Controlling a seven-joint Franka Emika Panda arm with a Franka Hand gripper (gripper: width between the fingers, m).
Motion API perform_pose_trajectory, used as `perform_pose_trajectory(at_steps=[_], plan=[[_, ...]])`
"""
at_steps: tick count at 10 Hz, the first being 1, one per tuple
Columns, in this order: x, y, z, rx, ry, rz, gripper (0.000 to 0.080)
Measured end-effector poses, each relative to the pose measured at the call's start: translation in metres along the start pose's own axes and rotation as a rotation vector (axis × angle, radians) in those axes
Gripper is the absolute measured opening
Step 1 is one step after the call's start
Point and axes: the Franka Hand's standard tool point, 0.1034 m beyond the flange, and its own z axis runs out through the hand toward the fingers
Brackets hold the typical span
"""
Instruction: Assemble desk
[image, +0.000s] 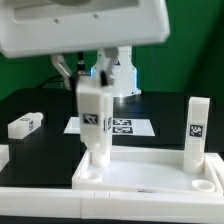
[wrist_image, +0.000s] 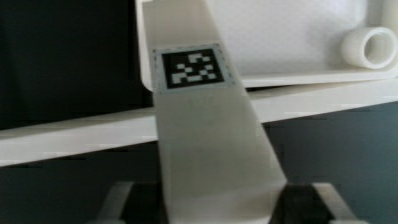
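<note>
The black table (image: 170, 112) carries the white tabletop (image: 150, 178) in the foreground, lying flat with its raised rim up. Behind it, the marker board (image: 125, 127) lies flat. A loose leg (image: 25, 125) lies on its side toward the exterior view's left, apart from both. Another white piece (image: 3, 157) is cut off at that edge.

The arm's glossy white, rounded housing (image: 80, 25) has a grey underside; its gripper's finger pads (wrist_image: 125, 205) look black.
</note>
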Motion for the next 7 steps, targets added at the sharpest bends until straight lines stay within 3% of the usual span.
perform_pose_trajectory(at_steps=[2, 4, 6, 7], plan=[[0.001, 0.003, -0.001, -0.002, 0.013, 0.001, 0.0291], [0.015, 0.001, -0.006, -0.016, 0.173, 0.006, 0.0291], [0.01, -0.029, -0.019, 0.044, 0.265, 0.037, 0.0291], [0.011, -0.043, -0.023, 0.051, 0.317, 0.038, 0.0291]])
